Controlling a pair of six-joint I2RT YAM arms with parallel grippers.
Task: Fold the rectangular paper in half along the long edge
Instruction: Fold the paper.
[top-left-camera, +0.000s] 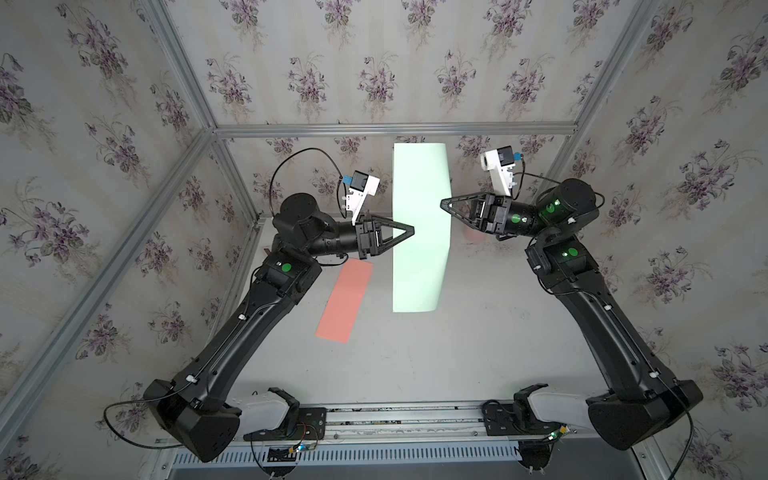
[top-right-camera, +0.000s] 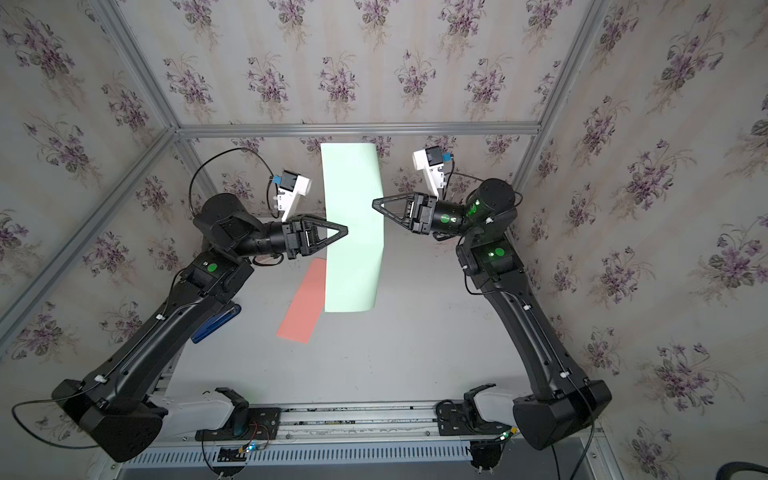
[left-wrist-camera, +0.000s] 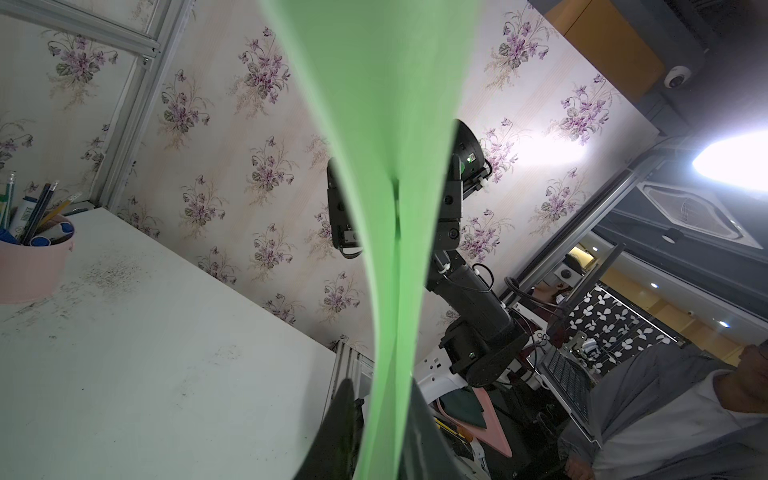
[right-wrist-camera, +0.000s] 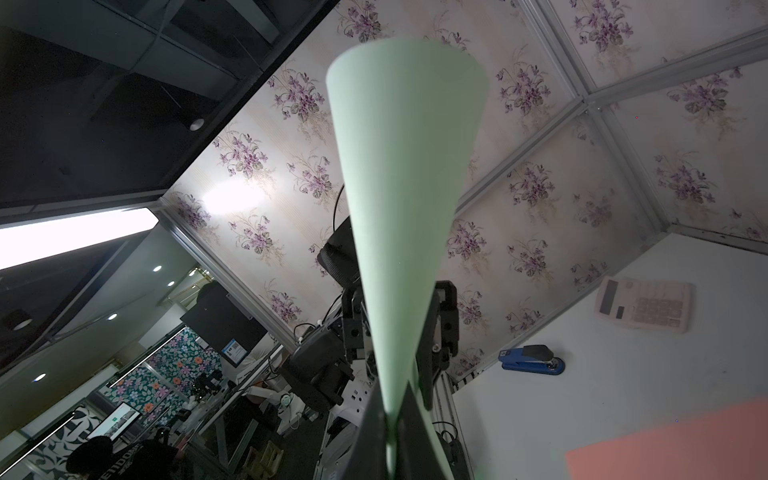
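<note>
Left fingers (top-left-camera: 409, 230) slightly open around the joined long edges, right fingers (top-left-camera: 444, 204) clamped shut on the folded side of the green paper (top-left-camera: 419, 270). Press the crease with the right.

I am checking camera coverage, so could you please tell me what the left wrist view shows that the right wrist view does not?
Only the left wrist view: a pink pen cup on the table. Only the right wrist view: a blue stapler and a calculator. Shared: the green paper, in the left gripper and the right gripper respectively.
</note>
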